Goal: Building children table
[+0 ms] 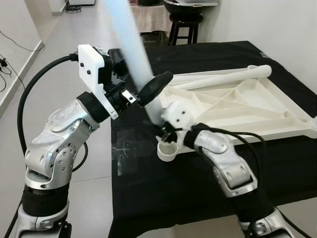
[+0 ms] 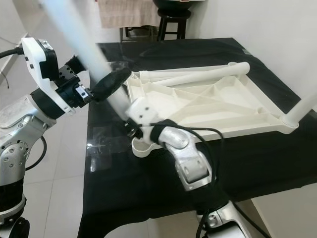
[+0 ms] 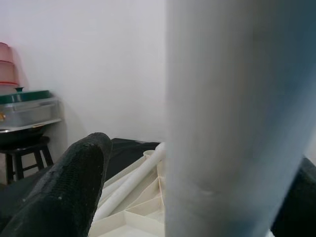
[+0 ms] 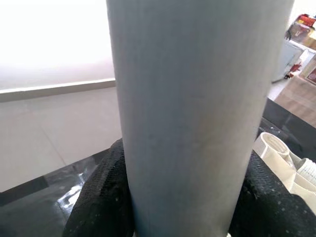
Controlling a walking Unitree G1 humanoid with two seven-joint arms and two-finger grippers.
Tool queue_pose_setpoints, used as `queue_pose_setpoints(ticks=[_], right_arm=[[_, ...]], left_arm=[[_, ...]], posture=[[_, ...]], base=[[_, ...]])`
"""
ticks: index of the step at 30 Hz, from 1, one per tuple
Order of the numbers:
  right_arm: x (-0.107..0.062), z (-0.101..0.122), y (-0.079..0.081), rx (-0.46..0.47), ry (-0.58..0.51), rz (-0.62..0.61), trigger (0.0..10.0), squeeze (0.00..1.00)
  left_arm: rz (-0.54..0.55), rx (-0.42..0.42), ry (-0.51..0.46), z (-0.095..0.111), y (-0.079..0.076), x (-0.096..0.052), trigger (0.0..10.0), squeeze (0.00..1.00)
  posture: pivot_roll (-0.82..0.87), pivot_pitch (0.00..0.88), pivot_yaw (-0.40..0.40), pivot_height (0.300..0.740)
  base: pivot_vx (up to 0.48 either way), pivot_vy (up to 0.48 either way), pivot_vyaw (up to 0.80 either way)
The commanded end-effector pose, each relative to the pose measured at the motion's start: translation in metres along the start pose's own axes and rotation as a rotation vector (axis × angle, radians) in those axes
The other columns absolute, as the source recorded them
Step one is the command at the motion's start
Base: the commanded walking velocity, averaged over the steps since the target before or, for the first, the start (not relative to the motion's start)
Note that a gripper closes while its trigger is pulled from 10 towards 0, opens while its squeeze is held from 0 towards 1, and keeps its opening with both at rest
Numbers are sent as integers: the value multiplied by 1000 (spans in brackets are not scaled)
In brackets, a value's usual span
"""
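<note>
We find the left pincer [image 1: 148, 91] open around the upper part of a pale table leg [image 1: 130, 42], which leans up and away toward the robot's left. The left wrist view shows one black finger [image 3: 64, 192] beside the tube and the other at its far side. Lower down, the right pincer [image 2: 132, 128] clamps the same leg just above its foot; in the right wrist view both fingers press the tube. The foot stands near the corner socket [image 2: 142, 147] of the upturned tabletop [image 2: 233, 106], which rests on the black worktop [image 2: 148, 198]. It is not seated. Another leg [image 2: 198, 77] lies loose across the tabletop, and one [image 2: 302, 110] rises from the right corner. We judge assembly well short of complete: this leg needs seating, and at least the loose one remains.
</note>
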State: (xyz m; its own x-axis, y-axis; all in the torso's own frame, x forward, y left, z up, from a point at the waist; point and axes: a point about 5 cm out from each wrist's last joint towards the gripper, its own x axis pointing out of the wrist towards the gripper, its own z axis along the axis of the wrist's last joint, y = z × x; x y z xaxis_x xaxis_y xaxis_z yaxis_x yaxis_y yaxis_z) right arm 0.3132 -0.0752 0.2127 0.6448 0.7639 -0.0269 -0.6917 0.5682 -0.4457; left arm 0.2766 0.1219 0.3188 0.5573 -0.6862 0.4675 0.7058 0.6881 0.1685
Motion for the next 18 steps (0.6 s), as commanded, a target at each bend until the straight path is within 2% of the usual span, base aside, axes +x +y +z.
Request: queue_pose_setpoints(ticks=[1,2,3,4,5,6,8,11,18], right_arm=[[1,6,9,-21,-37,48,10000,0],[3,7,13,-30,-42,74,10000,0],[4,7,16,-38,-44,88,10000,0],[5,7,16,-42,-39,81,10000,0],[6,7,15,-43,-35,72,10000,0],[7,5,12,-47,-24,47,10000,0],[8,4,10,-50,-16,30,10000,0],[10,0,-3,-48,17,-64,10000,0],[10,0,-13,-32,24,-131,10000,0]], left_arm=[[-4,4,-18,2,0,3,10000,1000],[-6,-4,-21,1,-1,6,10000,1000],[-10,-10,-24,0,-2,8,10000,0],[-12,-26,-32,-1,-2,9,9294,0],[-13,-37,-37,-1,-3,10,9294,0],[-13,-46,-40,-2,-3,10,0,0],[-13,-50,-41,-3,-3,10,0,0],[-15,-53,-43,-2,-2,8,0,0],[-34,-64,-51,-1,-1,7,0,0]], posture=[[14,47,-31,740],[7,46,-29,740],[1,43,-29,740],[-6,42,-28,740],[-6,42,-28,740],[-11,40,-31,740],[-11,40,-31,740],[-9,39,-32,740],[-8,39,-29,740]], base=[[0,0,0],[0,0,0],[0,0,0],[0,0,0],[0,0,0],[0,0,0],[0,0,0],[0,0,0],[0,0,0]])
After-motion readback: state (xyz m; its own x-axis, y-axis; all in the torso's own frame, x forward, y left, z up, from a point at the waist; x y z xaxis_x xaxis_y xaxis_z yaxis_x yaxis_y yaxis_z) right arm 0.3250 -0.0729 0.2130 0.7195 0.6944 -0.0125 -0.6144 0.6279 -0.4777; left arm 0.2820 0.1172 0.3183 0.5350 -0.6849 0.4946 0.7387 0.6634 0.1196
